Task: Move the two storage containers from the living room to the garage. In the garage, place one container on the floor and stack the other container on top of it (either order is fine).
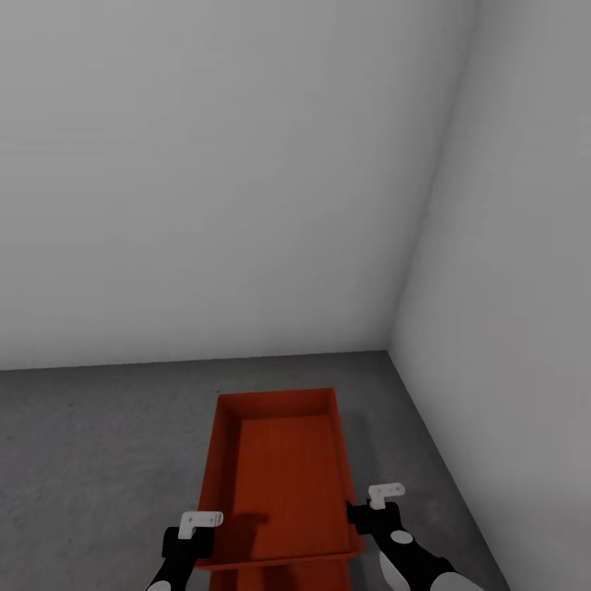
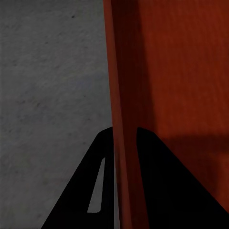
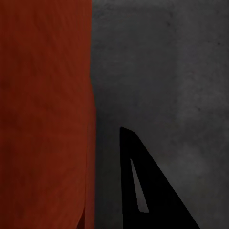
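An orange-red storage container (image 1: 283, 476) lies lengthwise in front of me, low over the dark-grey concrete floor (image 1: 107, 460) near the garage's corner. My left gripper (image 1: 201, 525) is shut on its left wall near the close end. In the left wrist view the dark fingers (image 2: 95, 191) straddle that wall (image 2: 125, 95). My right gripper (image 1: 373, 505) grips the right wall. One finger (image 3: 148, 191) shows outside the wall (image 3: 90, 143), and the other is mostly hidden behind it. A further orange-red strip (image 1: 283, 576) shows just under the container's near rim; I cannot tell whether it is the second container.
Plain pale-grey walls meet in a corner (image 1: 394, 349) just beyond the container's far end, and the right wall (image 1: 509, 328) runs close beside it. Open concrete spreads to the left.
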{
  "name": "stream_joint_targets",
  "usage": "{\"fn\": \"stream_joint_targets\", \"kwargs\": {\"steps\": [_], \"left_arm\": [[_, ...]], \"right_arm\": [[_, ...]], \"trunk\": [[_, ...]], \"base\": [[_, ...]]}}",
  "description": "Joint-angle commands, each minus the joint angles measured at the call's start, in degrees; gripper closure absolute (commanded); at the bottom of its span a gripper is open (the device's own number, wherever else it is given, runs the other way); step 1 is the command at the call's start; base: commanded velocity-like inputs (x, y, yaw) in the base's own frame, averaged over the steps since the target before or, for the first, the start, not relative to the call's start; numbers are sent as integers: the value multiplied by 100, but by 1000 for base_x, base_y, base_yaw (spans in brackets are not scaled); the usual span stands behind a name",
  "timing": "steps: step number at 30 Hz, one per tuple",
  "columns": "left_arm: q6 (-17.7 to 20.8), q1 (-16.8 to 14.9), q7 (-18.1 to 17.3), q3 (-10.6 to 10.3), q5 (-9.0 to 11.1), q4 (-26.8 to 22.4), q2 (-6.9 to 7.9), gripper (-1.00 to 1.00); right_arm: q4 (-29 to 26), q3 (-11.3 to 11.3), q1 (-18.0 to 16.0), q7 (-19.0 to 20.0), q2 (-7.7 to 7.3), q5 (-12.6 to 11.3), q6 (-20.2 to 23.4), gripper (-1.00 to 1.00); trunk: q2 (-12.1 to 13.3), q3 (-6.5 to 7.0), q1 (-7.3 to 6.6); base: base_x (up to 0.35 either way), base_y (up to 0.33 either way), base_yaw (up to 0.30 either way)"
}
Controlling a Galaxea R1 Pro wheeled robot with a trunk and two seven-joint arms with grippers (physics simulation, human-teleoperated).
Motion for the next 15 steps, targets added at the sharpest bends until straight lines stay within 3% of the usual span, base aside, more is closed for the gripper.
{"fn": "stream_joint_targets", "kwargs": {"steps": [1, 15], "left_arm": [[-23, -2, 80, 39, -29, 6, 3, 100], [-23, -2, 79, 39, -29, 6, 3, 100]], "right_arm": [[0, -47, -8, -82, -17, 8, -19, 100], [0, -47, -8, -82, -17, 9, -19, 100]], "trunk": [[-2, -4, -1], [-2, -92, -1]], "base": [[0, 0, 0], [0, 0, 0]]}}
